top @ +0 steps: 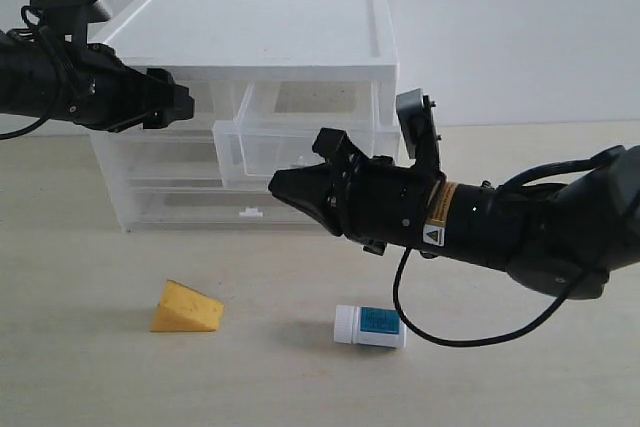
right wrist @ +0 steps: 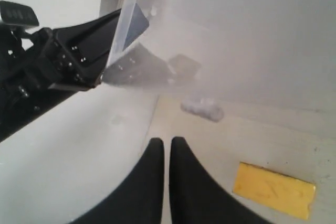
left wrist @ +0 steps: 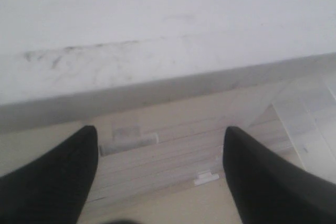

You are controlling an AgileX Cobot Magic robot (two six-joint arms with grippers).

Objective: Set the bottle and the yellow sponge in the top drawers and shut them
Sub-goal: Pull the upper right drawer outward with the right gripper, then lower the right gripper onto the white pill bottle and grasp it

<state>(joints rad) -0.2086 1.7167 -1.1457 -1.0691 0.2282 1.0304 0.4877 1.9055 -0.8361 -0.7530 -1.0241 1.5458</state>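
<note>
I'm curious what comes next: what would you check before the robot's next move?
1. Right drawer pulled out: ok.
2. Left drawer open: cannot tell, left gripper is in front of it.
3. Bottle lying free on table: ok.
4. Sponge free on table: ok.
5. Left gripper open and empty: ok.
6. Right gripper ready to grasp: not ok, shut.

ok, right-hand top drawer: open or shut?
Open. The right-hand top drawer juts forward of the cabinet front; the bottle and yellow sponge lie on the table.
</note>
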